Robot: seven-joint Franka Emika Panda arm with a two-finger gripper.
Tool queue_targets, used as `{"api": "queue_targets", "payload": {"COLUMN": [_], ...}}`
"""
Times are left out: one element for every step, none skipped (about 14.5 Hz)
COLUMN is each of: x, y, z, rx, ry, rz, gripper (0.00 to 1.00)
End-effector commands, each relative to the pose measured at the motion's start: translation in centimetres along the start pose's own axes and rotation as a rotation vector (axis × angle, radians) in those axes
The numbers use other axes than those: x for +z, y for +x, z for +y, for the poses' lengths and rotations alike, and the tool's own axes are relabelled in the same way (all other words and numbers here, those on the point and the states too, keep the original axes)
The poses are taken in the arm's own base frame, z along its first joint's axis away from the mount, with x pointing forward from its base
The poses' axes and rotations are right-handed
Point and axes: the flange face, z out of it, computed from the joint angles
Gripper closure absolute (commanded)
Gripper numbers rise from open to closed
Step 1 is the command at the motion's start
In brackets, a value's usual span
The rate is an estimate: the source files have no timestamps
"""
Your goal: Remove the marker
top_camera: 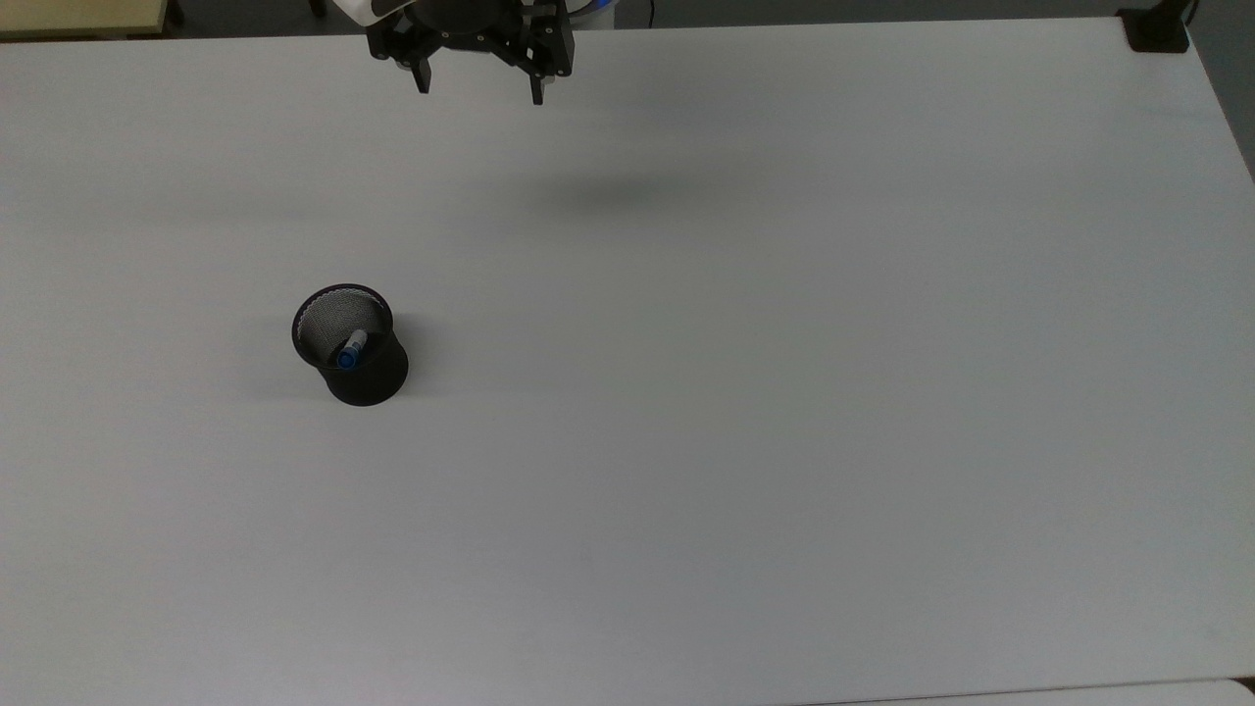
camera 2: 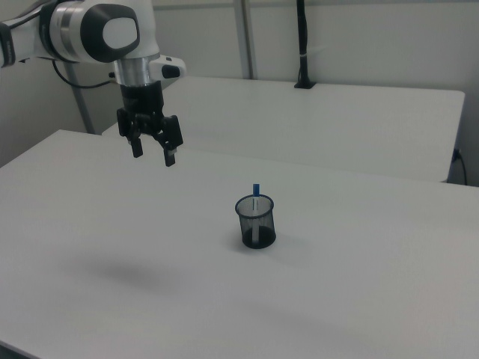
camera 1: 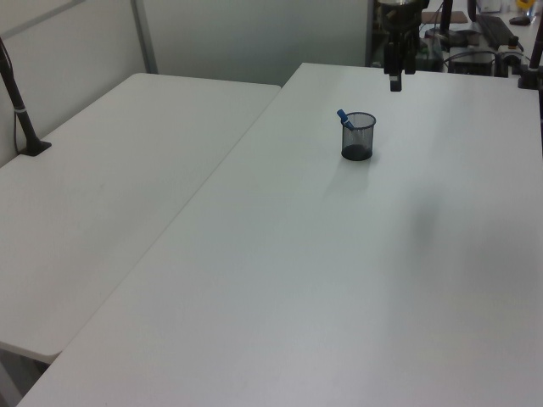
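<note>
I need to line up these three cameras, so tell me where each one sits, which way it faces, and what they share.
Top view: high above, looking steeply down on the white table; the open gripper shows at its upper edge.
Left view: raised past one table end, looking along it toward the gripper hanging at the far end.
Right view: raised at the table's side, facing the arm and gripper above the table.
Shared: all three show the black mesh cup holding the marker, its blue end sticking out.

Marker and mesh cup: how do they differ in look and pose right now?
The marker is slim, white with a blue top; the cup is wide, black mesh. The marker leans against the rim, its blue end poking above it; the cup stands upright on the table. Both sit apart from the open gripper.
</note>
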Motion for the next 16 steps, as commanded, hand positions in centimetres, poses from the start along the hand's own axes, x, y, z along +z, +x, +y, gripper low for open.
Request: {"api": "queue_targets", "payload": {"x": [-0.62,-0.62,-0.6,-0.58,-0.66,-0.62,-0.62,-0.65,-0.6,-0.53,-0.54,-0.54,-0.62,-0.55,-0.55,-0.38], "y": [-0.34,-0.33,-0.34,-0.36,-0.39,-0.44,-0.44,-0.35,-0.27,-0.21,-0.19,-0.19,-0.17,-0.1,-0.1,-0.01], "z": [0.16,0.24,0.33,0.39,0.57,0.54,0.61,0.57,0.53,0.53,0.53,0.54,0.63,0.64,0.66,0.75], "rx": [-0.003,-0.002,0.0,0.001,0.004,0.006,0.006,0.006,0.006,0.006,0.006,0.006,0.01,0.01,0.01,0.012], "ry": [-0.017,-0.017,-0.017,-0.014,-0.014,-0.011,-0.009,-0.006,-0.003,-0.003,-0.003,-0.004,-0.004,-0.005,-0.007,-0.009], "rz": [0.025,0.025,0.023,0.021,0.023,0.018,0.018,0.022,0.024,0.024,0.025,0.025,0.028,0.028,0.028,0.025], "gripper": [0.0,0.0,0.0,0.0,0.0,0.0,0.0,0.0,0.0,0.0,0.0,0.0,0.0,0.0,0.0,0.0]}}
